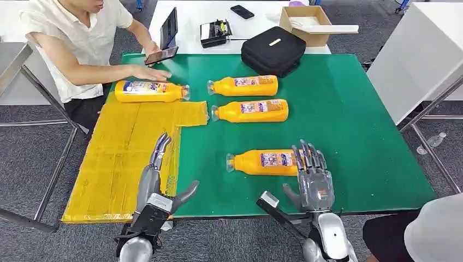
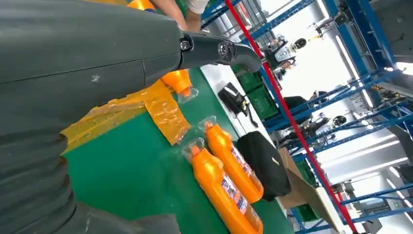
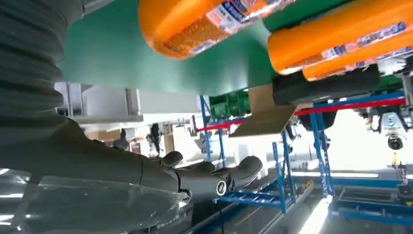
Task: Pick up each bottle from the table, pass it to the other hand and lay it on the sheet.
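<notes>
Near our right hand (image 1: 312,177), at about five o'clock on the table (image 1: 371,136), lies the nearest bottle (image 1: 265,162), cap pointing to nine o'clock. The fingers are spread, holding nothing, their tips at its base end. Two more bottles (image 1: 248,98) lie side by side toward twelve o'clock. A fourth (image 1: 148,91) rests at the sheet's (image 1: 120,158) far edge, under a person's hand (image 1: 155,72). Our left hand (image 1: 158,188) hovers wide and empty over the sheet's near end at seven o'clock. We judge the pickup is starting: next we must close the right hand around the nearest bottle, lift, and pass leftward.
</notes>
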You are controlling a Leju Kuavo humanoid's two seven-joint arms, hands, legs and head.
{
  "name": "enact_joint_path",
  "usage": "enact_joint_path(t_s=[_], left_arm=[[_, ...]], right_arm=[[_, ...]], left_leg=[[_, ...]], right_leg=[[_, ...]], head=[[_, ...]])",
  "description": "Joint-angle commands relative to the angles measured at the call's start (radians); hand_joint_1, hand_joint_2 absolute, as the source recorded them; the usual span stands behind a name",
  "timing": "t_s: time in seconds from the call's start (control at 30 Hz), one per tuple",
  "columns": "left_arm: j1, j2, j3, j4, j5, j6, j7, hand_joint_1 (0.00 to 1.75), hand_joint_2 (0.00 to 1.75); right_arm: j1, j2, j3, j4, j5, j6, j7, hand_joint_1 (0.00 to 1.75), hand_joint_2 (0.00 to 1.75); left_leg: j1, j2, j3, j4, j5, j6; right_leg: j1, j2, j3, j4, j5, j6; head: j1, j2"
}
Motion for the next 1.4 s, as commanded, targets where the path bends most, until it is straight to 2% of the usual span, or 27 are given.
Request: enact_joint_path(t_s=[0.03, 0.2, 0.23, 0.43, 0.47, 0.6, 1.03, 1.07, 1.17, 1.2, 1.27, 1.4], left_arm=[[-0.007, -0.029, 0.022, 0.014, 0.028, -0.03, 0.035, 0.0, 1.75], [0.006, -0.038, 0.014, 0.04, 0.037, -0.056, 0.034, 0.0, 1.75], [0.003, -0.038, 0.012, 0.043, 0.037, -0.058, 0.032, 0.0, 1.75], [0.0, -0.042, 0.018, 0.034, 0.08, -0.099, 0.064, 0.0, 1.75], [0.0, -0.042, 0.017, 0.033, 0.101, -0.114, 0.077, 0.0, 1.75], [0.005, -0.042, 0.012, 0.033, 0.131, -0.134, 0.104, 0.0, 1.75], [0.007, -0.042, 0.01, 0.029, 0.112, -0.12, 0.12, 0.0, 1.75], [0.007, -0.042, 0.011, 0.029, 0.111, -0.117, 0.125, 0.0, 1.75], [0.012, -0.042, 0.011, 0.022, 0.111, -0.115, 0.127, 0.0, 1.75], [0.016, -0.042, 0.012, 0.017, 0.111, -0.115, 0.127, 0.0, 1.75], [0.023, -0.042, 0.013, 0.012, 0.11, -0.114, 0.129, 0.0, 1.75], [0.03, -0.042, 0.001, 0.009, 0.092, -0.111, 0.131, 0.0, 1.75]], right_arm=[[-0.133, 0.009, 0.049, 0.076, 0.051, 0.047, 0.037, 0.0, 1.75], [-0.156, -0.012, 0.051, 0.109, 0.066, 0.075, 0.057, 0.0, 1.75], [-0.165, -0.013, 0.044, 0.124, 0.049, 0.09, 0.058, 0.0, 1.75], [-0.228, -0.037, 0.006, 0.263, 0.014, 0.208, 0.08, 0.0, 1.75], [-0.231, -0.039, -0.005, 0.278, -0.013, 0.23, 0.072, 0.0, 1.75], [-0.235, -0.053, -0.007, 0.325, -0.024, 0.246, 0.07, 0.0, 1.75], [-0.226, -0.06, 0.001, 0.307, -0.023, 0.254, 0.074, 0.0, 1.75], [-0.226, -0.064, 0.002, 0.311, -0.023, 0.263, 0.079, 0.0, 1.75], [-0.235, -0.081, 0.006, 0.335, -0.013, 0.278, 0.089, 0.0, 1.75], [-0.237, -0.087, 0.006, 0.344, -0.006, 0.28, 0.093, 0.0, 1.75], [-0.24, -0.093, 0.007, 0.347, 0.015, 0.275, 0.105, 0.0, 1.75], [-0.265, -0.101, -0.001, 0.364, 0.035, 0.275, 0.117, 0.0, 1.75]], left_leg=[[0.0, 0.004, 0.002, 0.0, -0.001, 0.0], [0.001, 0.004, 0.008, -0.001, -0.003, 0.0], [0.0, 0.0, 0.003, 0.0, -0.001, 0.0], [0.0, 0.001, 0.006, -0.001, -0.002, 0.001], [0.0, 0.0, 0.003, 0.0, -0.001, 0.001], [0.0, -0.002, 0.004, -0.001, -0.001, 0.0], [0.0, 0.0, 0.005, 0.0, -0.002, 0.001], [0.0, -0.002, 0.002, 0.0, 0.0, 0.0], [0.0, -0.002, 0.002, 0.0, 0.0, 0.0], [0.0, 0.0, 0.006, 0.0, -0.002, 0.001], [0.0, -0.002, 0.002, 0.0, -0.001, 0.0], [0.0, 0.0, 0.003, 0.0, -0.001, 0.0]], right_leg=[[0.001, 0.003, 0.002, -0.001, 0.0, -0.003], [0.002, 0.002, 0.008, -0.001, -0.002, -0.008], [0.001, 0.001, 0.004, -0.001, 0.0, -0.002], [0.001, 0.001, 0.008, -0.002, -0.001, -0.005], [0.001, 0.001, 0.005, -0.002, 0.0, -0.002], [0.001, -0.001, 0.006, -0.002, 0.0, -0.003], [0.001, 0.0, 0.007, -0.001, -0.001, -0.004], [0.0, 0.0, 0.003, -0.001, 0.0, -0.002], [0.0, -0.001, 0.004, -0.001, -0.001, -0.002], [0.001, 0.0, 0.008, -0.001, -0.002, -0.005], [0.0, 0.0, 0.004, -0.001, 0.0, -0.002], [0.001, 0.001, 0.005, -0.001, -0.001, -0.003]], head=[[0.0, 0.0], [0.0, 0.0], [0.0, 0.0], [0.0, 0.0], [0.0, 0.0], [0.0, 0.0], [0.0, 0.0], [0.0, 0.0], [0.0, 0.0], [0.0, 0.0], [0.0, 0.0], [0.0, 0.0]])
